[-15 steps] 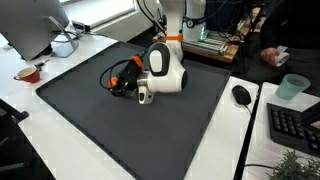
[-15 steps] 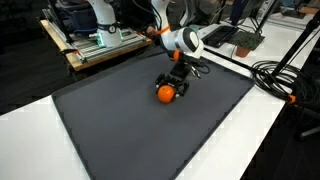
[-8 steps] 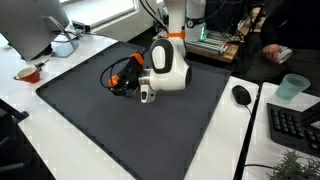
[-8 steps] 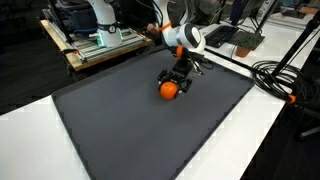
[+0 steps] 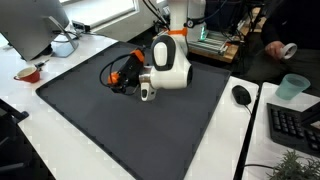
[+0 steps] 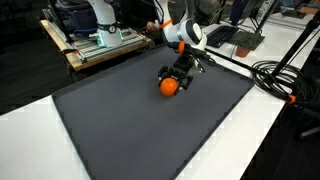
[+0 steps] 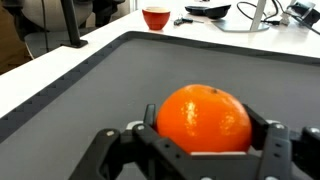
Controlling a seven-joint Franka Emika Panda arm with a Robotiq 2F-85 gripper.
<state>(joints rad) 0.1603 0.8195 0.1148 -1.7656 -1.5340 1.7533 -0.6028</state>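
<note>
My gripper [image 7: 203, 125] is shut on an orange [image 7: 204, 120], with one black finger on each side of it. In an exterior view the orange [image 6: 169, 86] hangs in the gripper [image 6: 172, 82] a little above the dark grey mat [image 6: 140, 125], near its far edge. In an exterior view the gripper is in view to the left of the white wrist [image 5: 167, 64]; only a sliver of the orange [image 5: 124, 76] shows among the black fingers and cables.
A red bowl [image 5: 28, 73] and a monitor [image 5: 30, 25] stand on the white table beside the mat; the bowl also shows in the wrist view [image 7: 156, 17]. A mouse [image 5: 241, 94], keyboard [image 5: 295, 127] and cup [image 5: 292, 87] lie at the other side. Thick cables [image 6: 275, 75] run along the mat's edge.
The gripper has lifted the orange slightly off the mat and carried it a little toward the robot base. Its hold is unchanged.
</note>
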